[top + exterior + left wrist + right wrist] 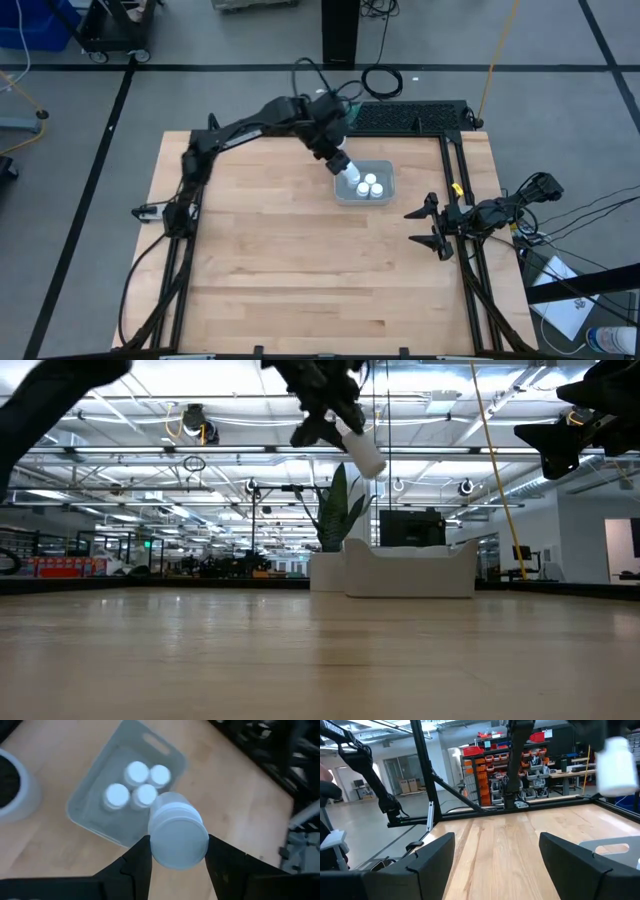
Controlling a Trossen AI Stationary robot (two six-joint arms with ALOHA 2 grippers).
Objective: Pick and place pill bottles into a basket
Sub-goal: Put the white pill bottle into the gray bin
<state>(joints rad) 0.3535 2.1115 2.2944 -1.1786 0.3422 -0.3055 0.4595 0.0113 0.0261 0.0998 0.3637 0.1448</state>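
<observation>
I have the left gripper (175, 857) above the basket (364, 184), jaws clamped on one pill bottle (177, 836). The bottle hangs tilted, its long axis slanting, its free end pointing down toward the basket. Four other bottles (135, 784) stand upright inside the basket. My right gripper (428, 226) waits off to the basket's right, jaws wide apart.
</observation>
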